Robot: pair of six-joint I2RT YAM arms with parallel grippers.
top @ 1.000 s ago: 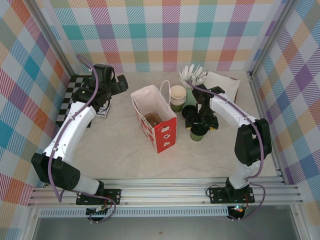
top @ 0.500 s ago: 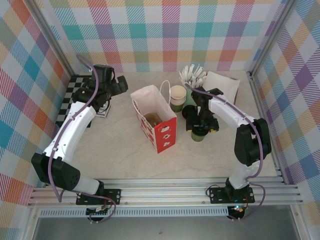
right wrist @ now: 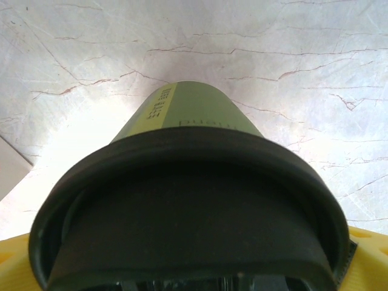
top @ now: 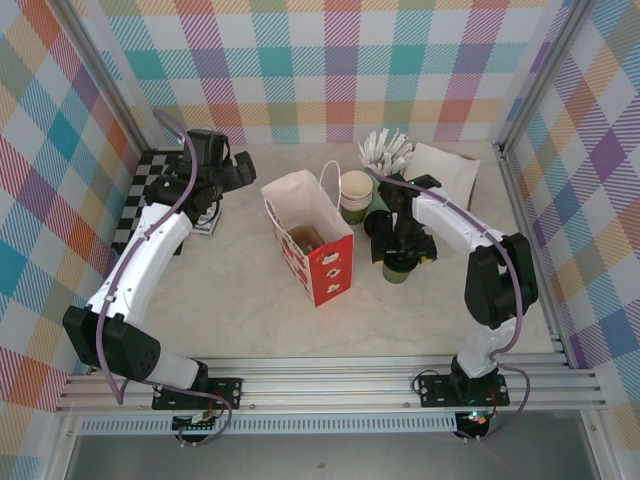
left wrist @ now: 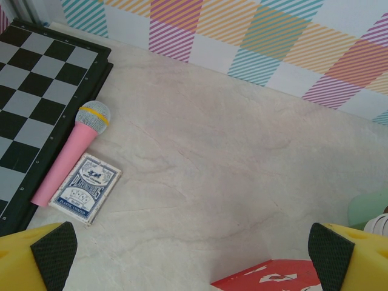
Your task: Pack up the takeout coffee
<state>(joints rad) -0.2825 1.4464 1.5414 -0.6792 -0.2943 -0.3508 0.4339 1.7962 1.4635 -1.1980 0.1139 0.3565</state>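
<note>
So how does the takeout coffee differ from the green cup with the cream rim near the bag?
The takeout coffee wears a black lid; the cream-rimmed cup is open on top. The coffee sits under the right gripper, between its open fingers; the cream-rimmed cup stands free beside the paper bag. Both are green and upright.

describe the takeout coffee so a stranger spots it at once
Find the red-and-white paper bag at mid-table. Right of it stands the takeout coffee, a short dark-green cup. Its black lid sets it apart from the cream-rimmed stacked cups behind.
</note>
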